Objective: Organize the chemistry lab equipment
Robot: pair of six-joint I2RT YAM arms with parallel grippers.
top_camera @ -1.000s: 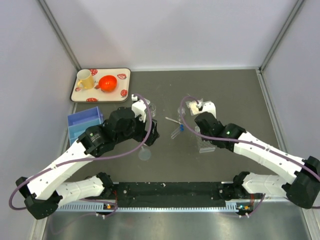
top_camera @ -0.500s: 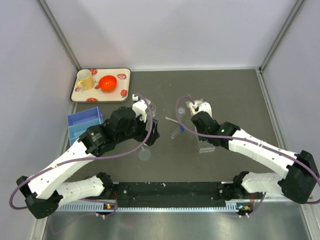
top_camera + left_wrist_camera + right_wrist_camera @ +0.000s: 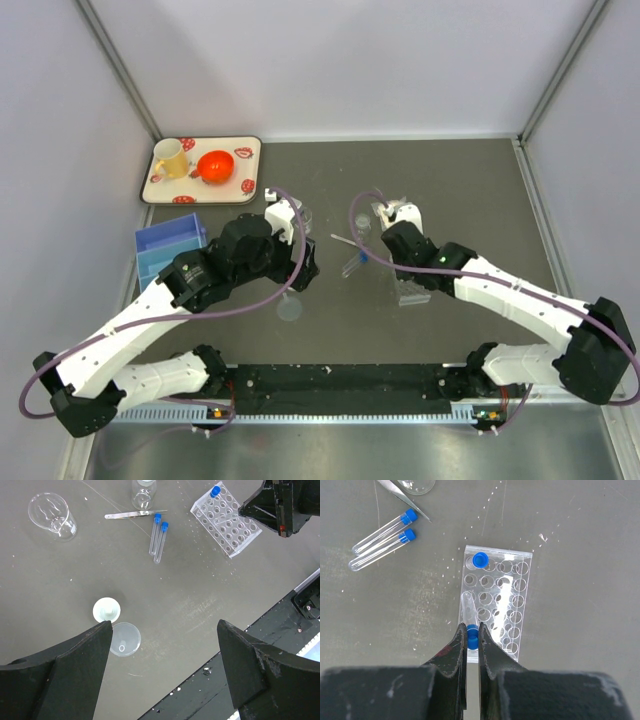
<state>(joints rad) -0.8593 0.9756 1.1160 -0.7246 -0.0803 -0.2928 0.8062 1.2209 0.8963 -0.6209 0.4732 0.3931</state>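
While the left arm hangs over the middle of the bench [image 3: 480,200], all the action is on the right: the right end effector [image 3: 472,630] is pinched tight on a blue-capped tube [image 3: 467,607], fingers clamped at the cap end, with the clear body slanting out over the left-hand column of the gridded tube rack [image 3: 512,615]. Whether the tube's tip sits inside a hole or only above it, I can't tell from here. One second capped tube [image 3: 480,559] stands upright in the rack's far left corner hole. Off to the rack's left, two loose tubes [image 3: 382,542] lie side by side on the bench, caps pointing the same way, and a thin metal rod [image 3: 132,514] rests just beyond their caps. Over to the left end effector [image 3: 164,630]: jaws spread wide, gripping nothing, poised above a white round piece [image 3: 106,610] and a clear round cup [image 3: 125,639] sitting just beside each other. Further out, a beaker [image 3: 50,512] stands alone and a small jar [image 3: 142,492] sits near the rod. Back in the far left corner, a tray [image 3: 225,190] carries the yellow mug [image 3: 172,160] and orange-red bowl [image 3: 215,165], with a blue bin [image 3: 170,245] just in front.
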